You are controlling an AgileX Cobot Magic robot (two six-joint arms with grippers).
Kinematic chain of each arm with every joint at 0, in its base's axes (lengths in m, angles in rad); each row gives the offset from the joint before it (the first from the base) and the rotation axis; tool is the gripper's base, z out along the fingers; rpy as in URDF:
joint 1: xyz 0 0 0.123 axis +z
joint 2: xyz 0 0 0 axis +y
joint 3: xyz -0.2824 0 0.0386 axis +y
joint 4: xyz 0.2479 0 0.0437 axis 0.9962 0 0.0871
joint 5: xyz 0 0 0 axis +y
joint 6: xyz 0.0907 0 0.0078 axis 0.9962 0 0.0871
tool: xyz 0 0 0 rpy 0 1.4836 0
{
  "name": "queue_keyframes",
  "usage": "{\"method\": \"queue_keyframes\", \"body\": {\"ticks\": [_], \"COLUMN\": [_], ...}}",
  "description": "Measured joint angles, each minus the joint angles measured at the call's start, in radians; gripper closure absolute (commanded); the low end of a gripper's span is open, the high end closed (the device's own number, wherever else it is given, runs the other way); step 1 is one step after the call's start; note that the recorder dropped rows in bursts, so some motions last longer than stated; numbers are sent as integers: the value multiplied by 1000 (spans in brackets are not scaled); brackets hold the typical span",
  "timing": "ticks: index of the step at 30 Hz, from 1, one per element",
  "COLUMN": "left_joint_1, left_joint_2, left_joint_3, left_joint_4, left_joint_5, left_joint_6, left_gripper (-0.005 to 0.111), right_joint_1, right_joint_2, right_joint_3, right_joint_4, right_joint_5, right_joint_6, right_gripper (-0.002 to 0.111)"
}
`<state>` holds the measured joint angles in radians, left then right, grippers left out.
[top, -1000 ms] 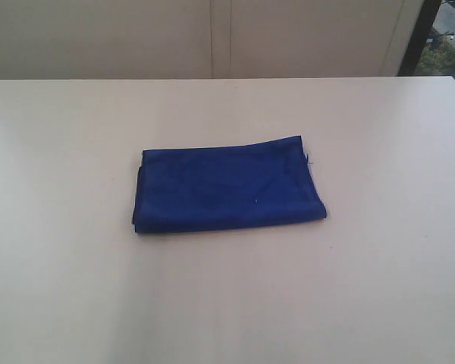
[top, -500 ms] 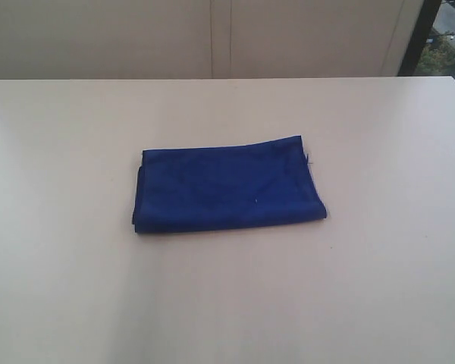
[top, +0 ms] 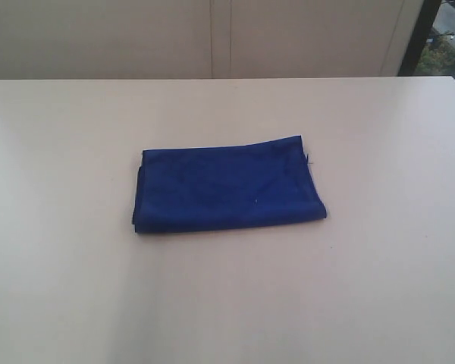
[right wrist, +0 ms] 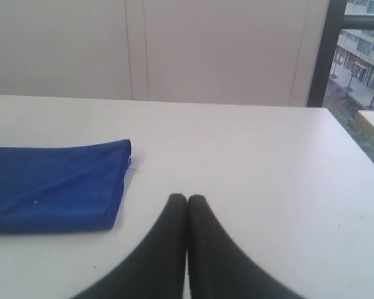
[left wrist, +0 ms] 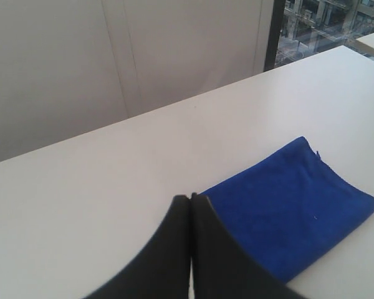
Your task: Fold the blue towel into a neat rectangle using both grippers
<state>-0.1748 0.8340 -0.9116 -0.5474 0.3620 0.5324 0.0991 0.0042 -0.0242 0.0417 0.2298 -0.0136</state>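
— Where is the blue towel [top: 227, 186] sitting?

— Flat on the pale counter [top: 379, 288], about the middle of the exterior frame, a touch left of centre. It is folded into a layered rectangle with its long side running left to right, and the layers show at the left end.

— Tidy?

— Fairly. The far edge slants up a little toward the right, and a thin thread [top: 309, 159] sticks out at the far right corner. There is a tiny white speck [top: 256, 200] on the top face.

— And the hands?

— The left hand [left wrist: 192, 198] is clenched, its two black fingers pressed together tip to tip with nothing between them. It is not touching the towel, though its wrist camera shows the cloth lying just past one finger.

— The right one?

— The right hand [right wrist: 187, 199] is much the same: fingers closed against each other, gripping nothing, over bare counter and well apart from the thread end of the towel.

— Anything else around?

— Pale wall panels [top: 212, 38] run behind the counter's far edge. A strip of window [top: 447, 34] with a dark frame shows in the upper right corner of the exterior frame.
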Motion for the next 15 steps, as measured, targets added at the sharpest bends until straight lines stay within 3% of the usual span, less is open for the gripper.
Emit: {"method": "queue_keyframes", "body": {"ticks": [15], "left_joint_1": [0], "left_joint_2": [0], "left_joint_3": [0], "left_joint_4": [0], "left_joint_5": [0], "left_joint_6": [0], "left_gripper": [107], "right_joint_1": [0], "right_joint_2": [0], "right_joint_3": [19], "right_joint_4": [-2], "right_joint_5": [83], "right_joint_6": [14], "right_gripper": [108]}}
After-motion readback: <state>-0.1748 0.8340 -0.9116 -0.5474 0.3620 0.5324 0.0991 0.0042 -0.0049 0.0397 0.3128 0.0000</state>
